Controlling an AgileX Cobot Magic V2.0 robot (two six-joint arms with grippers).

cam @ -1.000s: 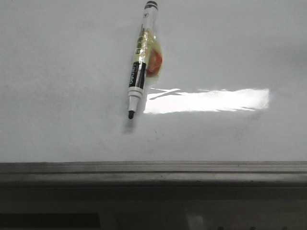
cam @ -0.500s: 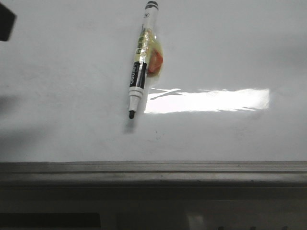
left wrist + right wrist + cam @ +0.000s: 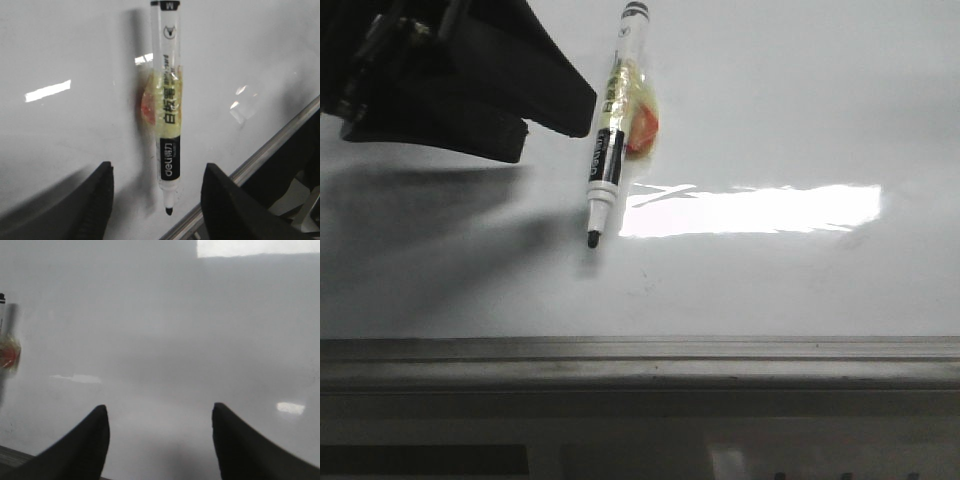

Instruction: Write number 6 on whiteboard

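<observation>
1. Plainly, the left fingers (image 3: 102,200) stand wide apart with nothing between them but the marker's tip end, which they do not touch; the left gripper (image 3: 157,205) hovers above the board.
2. The right fingers (image 3: 95,440) are also spread wide and hold nothing; the right gripper (image 3: 157,440) faces bare board.
3. In the front view the left arm (image 3: 450,75) shows as a large dark mass at the upper left, reaching almost to the marker and casting a broad shadow; its fingertips can be told apart there.
4. The marker (image 3: 612,135) lies flat on the whiteboard (image 3: 800,110), uncapped, its black tip (image 3: 592,239) pointing toward the near edge and slightly left, its black end cap at the far end.
5. Its barrel is clear, with a black label band near the tip and a yellowish wrap round the middle; an orange-red patch (image 3: 642,135) sits against its right side.
6. The whiteboard is glossy white-grey with faint smudges, and fills most of every view; a grey metal frame strip (image 3: 640,350) runs along its near edge.
7. A bright rectangular glare patch (image 3: 750,210) lies just right of the marker's tip.
8. The right wrist view is hazy: the marker appears only as a blurred sliver at the picture's edge, cut off.
9. No drawn stroke of the number 6 can be made out on the board in any view.
</observation>
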